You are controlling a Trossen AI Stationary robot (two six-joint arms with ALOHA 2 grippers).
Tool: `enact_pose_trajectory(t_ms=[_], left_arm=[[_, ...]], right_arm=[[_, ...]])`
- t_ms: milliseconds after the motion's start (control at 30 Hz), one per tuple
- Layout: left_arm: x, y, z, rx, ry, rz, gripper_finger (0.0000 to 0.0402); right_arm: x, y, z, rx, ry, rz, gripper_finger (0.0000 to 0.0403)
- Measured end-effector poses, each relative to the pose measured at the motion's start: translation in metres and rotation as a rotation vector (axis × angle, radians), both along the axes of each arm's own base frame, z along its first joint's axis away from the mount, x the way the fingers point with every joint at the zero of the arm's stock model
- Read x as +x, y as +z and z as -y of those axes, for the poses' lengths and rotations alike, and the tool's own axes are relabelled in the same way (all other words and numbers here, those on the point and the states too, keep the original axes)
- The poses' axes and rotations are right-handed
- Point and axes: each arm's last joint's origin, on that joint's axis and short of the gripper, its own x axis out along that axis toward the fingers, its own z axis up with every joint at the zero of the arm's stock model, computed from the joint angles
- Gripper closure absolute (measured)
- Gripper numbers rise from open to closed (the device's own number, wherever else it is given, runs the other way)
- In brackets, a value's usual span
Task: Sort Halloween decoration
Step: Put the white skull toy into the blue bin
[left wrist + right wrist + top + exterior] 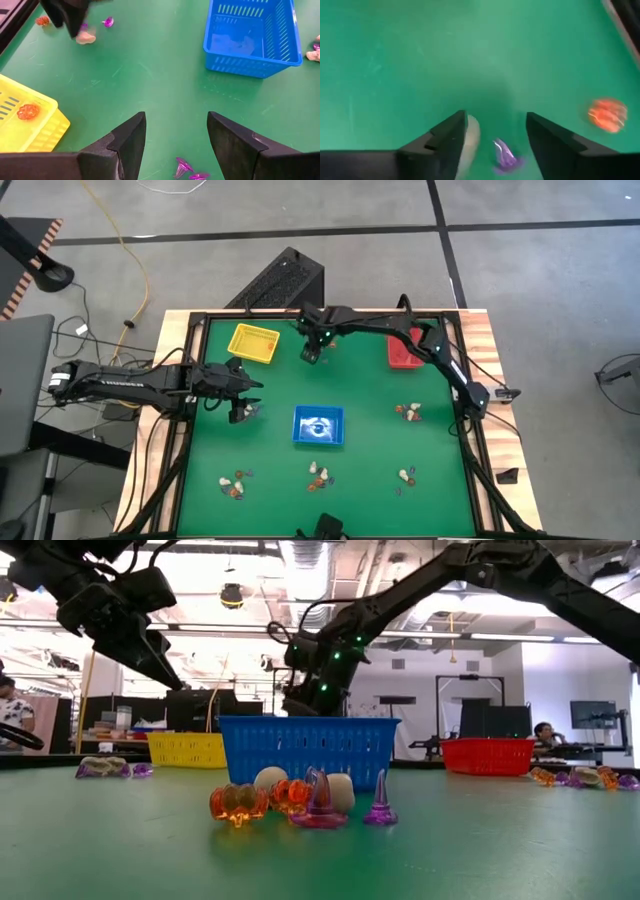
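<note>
Halloween decoration trinkets lie in small heaps on the green mat: at the near edge (320, 473), near left (236, 483), near right (405, 476) and at the right (408, 412). My right gripper (313, 355) stands open at the far middle, pointing down over a purple trinket (505, 156) and a whitish one (471, 135); an orange one (607, 114) lies off to the side. My left gripper (240, 408) waits open at the left, above two purple trinkets (182, 167). The yellow tray (30, 130) holds an orange trinket (28, 111). My right gripper has the whitish trinket (471, 135) right beside one fingertip, and I cannot tell whether the finger touches it. The trinket lies on the mat, and so does the purple one between the open fingers.
The blue tray (318, 427) stands in the middle of the mat, the yellow tray (253, 342) at the far left, the red tray (403, 352) at the far right. A black frame rims the mat. Bare mat lies between the trays and the heaps.
</note>
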Motion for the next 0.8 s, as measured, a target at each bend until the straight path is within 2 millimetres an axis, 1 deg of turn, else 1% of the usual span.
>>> enact_pose_trajectory(t_ms=[67,167,367,467,500,567,633,700,800], left_arm=[[0.000,0.000,0.000,0.000,0.000,0.000,0.0200],[0.000,0.000,0.000,0.000,0.000,0.000,0.0200],[0.000,0.000,0.000,0.002,-0.001,-0.001,0.0200],[0.000,0.000,0.000,-0.001,0.001,-0.001,0.0200],[0.000,0.000,0.000,-0.001,0.001,-0.001,0.0200],[0.000,0.000,0.000,-0.001,0.001,-0.001,0.0200],[0.000,0.000,0.000,-0.001,0.001,0.000,0.0200],[0.000,0.000,0.000,0.000,-0.001,0.000,0.0200],[0.000,0.000,0.000,-0.001,-0.002,0.000,0.0200]], right_arm=[[0.001,-0.003,-0.005,-0.026,0.001,-0.030,0.0137],[0.005,-0.002,-0.012,-0.033,0.015,-0.030,0.0123],[0.005,-0.003,-0.019,-0.028,0.043,-0.060,0.0119],[-0.004,0.004,-0.029,0.014,0.039,-0.138,0.0120],[-0.008,0.011,-0.034,0.022,0.046,-0.160,0.0120],[-0.016,0.032,-0.046,0.033,0.051,-0.181,0.0121],[-0.026,0.056,-0.063,0.043,0.065,-0.201,0.0121],[-0.038,0.077,-0.084,0.045,0.091,-0.205,0.0121],[-0.061,0.102,-0.117,0.040,0.120,-0.197,0.0121]])
